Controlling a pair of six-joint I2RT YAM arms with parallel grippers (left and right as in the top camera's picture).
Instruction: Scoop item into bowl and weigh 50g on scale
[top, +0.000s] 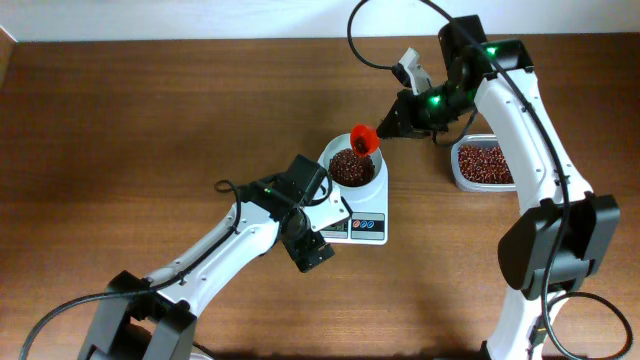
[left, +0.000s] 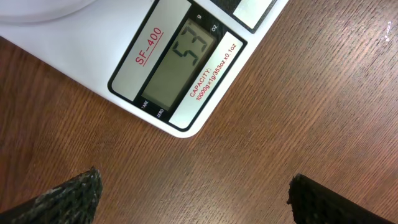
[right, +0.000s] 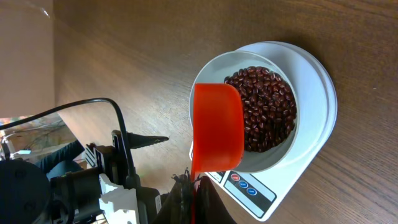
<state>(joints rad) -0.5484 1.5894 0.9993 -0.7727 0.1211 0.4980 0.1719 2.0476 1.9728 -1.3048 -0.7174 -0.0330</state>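
The white bowl stands on the white scale and holds a heap of dark red beans. My right gripper is shut on the handle of an orange-red scoop, which hangs tilted over the bowl's far right rim. My left gripper stands open over bare wood just in front of the scale's corner, holding nothing. The grey display reads 53.
A clear plastic tub holding more red beans sits right of the scale, under the right arm. The brown wooden table stretches away on the left. The left arm's black cables lie near the scale's front.
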